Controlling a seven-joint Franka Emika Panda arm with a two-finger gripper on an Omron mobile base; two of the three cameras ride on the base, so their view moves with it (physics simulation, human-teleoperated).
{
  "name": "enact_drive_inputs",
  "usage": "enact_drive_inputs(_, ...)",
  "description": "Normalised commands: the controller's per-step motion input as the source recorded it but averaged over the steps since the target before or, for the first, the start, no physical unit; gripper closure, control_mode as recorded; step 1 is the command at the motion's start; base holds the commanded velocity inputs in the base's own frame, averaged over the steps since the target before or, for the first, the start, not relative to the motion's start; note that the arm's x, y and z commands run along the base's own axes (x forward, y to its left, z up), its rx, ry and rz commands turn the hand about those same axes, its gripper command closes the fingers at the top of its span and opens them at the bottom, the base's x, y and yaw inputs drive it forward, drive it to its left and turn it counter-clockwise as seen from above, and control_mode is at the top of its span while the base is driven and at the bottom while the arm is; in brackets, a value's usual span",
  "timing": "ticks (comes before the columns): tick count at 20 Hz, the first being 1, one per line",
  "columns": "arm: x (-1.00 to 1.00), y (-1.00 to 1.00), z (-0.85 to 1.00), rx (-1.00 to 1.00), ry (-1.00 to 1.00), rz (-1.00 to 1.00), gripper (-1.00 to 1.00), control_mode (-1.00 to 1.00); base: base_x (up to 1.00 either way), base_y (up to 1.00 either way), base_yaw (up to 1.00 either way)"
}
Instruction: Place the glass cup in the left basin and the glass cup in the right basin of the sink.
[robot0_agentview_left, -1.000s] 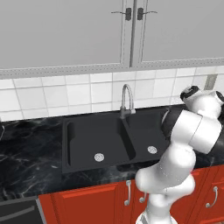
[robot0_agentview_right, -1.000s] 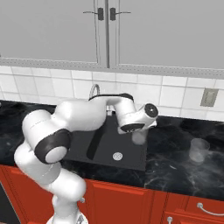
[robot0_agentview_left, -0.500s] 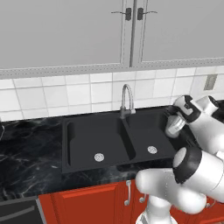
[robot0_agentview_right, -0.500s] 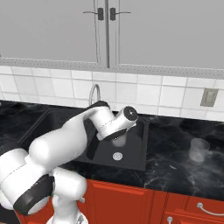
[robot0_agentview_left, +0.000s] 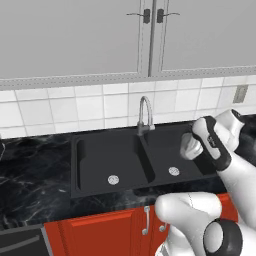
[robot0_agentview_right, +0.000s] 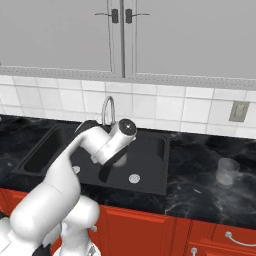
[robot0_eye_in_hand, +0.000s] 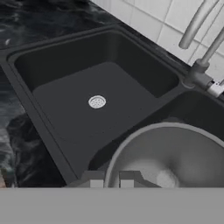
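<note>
gripper (robot0_eye_in_hand: 111, 179) clamped on glass cup (robot0_eye_in_hand: 175, 157) rim | cup mouth facing camera | over sink (robot0_eye_in_hand: 52, 65)

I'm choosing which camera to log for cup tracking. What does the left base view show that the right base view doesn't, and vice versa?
Left base view: the held glass cup above the right basin, plus the left basin's side groove. Right base view: a second glass cup standing on the counter right of the sink. Both: tap, both basin drains, wall socket.
</note>
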Motion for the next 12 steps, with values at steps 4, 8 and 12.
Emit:
enact_drive_inputs(4, -0.23, 0.63, 0.00, 0.00, 0.00, 0.13, 1.00, -1.00, 0.00, 0.00, 0.00)
enact_drive_inputs(8, -0.10, 0.68, 0.00, 0.00, 0.00, 0.13, 1.00, -1.00, 0.00, 0.00, 0.00)
enact_drive_inputs(12, -0.02, 0.69, 0.00, 0.00, 0.00, 0.14, 1.00, -1.00, 0.00, 0.00, 0.00)
